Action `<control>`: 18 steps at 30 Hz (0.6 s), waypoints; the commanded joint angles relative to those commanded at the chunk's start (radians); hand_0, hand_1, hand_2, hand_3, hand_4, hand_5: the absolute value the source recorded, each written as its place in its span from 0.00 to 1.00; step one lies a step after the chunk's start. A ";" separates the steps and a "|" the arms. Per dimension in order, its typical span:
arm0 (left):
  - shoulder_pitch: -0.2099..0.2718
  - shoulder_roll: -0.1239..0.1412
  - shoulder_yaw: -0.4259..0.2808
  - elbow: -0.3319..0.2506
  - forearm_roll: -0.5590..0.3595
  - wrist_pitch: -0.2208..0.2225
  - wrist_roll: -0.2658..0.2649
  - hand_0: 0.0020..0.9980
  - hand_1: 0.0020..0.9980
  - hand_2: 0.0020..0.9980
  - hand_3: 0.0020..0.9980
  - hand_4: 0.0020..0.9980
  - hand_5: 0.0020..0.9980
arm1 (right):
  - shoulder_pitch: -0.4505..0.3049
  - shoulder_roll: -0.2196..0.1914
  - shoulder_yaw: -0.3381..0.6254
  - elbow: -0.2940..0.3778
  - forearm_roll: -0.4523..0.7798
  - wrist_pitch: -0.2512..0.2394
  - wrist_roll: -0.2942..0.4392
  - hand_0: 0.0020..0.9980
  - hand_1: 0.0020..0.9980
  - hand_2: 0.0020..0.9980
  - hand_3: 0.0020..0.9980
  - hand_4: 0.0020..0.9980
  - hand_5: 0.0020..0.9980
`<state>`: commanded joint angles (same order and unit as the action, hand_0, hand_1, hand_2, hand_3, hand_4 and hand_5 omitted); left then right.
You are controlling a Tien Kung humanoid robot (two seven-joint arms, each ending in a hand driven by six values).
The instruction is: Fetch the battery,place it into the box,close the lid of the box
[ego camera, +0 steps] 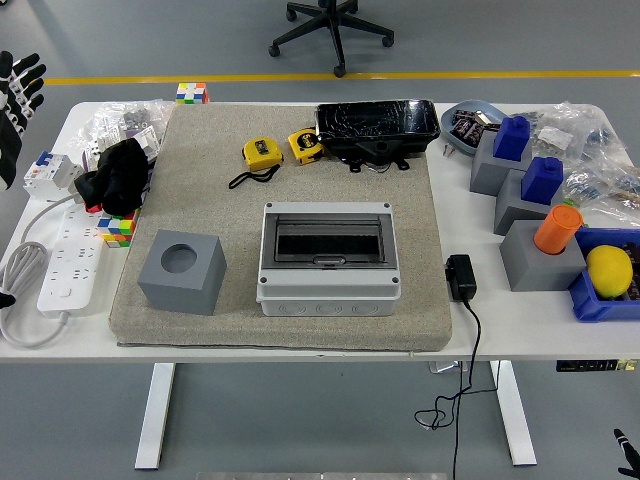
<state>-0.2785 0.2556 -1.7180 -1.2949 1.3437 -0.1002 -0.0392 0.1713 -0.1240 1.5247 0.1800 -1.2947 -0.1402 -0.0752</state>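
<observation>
The grey box (328, 257) with a dark see-through lid lying flat sits in the middle of the grey mat (200, 200). An orange cylinder (558, 228), possibly the battery, stands upright in a grey block at the right. My left hand (12, 85) is at the far left edge, raised beside the table, fingers spread and holding nothing. It is far from the box. Only a black sliver of my right hand (628, 452) shows at the bottom right corner, below the table.
A grey block with a round hole (182, 270) stands left of the box. Two yellow tape measures (283, 150) and a black tray (378, 128) lie behind it. A power strip (66, 262), black cloth (120, 175), blue-topped blocks (520, 160), a lemon (608, 270) and an adapter (460, 277) are around.
</observation>
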 joint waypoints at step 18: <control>-0.003 -0.020 0.073 0.054 -0.427 -0.122 -0.118 0.90 1.00 1.00 1.00 1.00 1.00 | 0.000 0.001 0.001 0.000 0.003 -0.001 -0.001 0.79 0.74 0.75 0.79 1.00 1.00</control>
<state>-0.2813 0.2358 -1.6454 -1.2406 0.9168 -0.2219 -0.1569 0.1716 -0.1228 1.5259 0.1800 -1.2917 -0.1410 -0.0762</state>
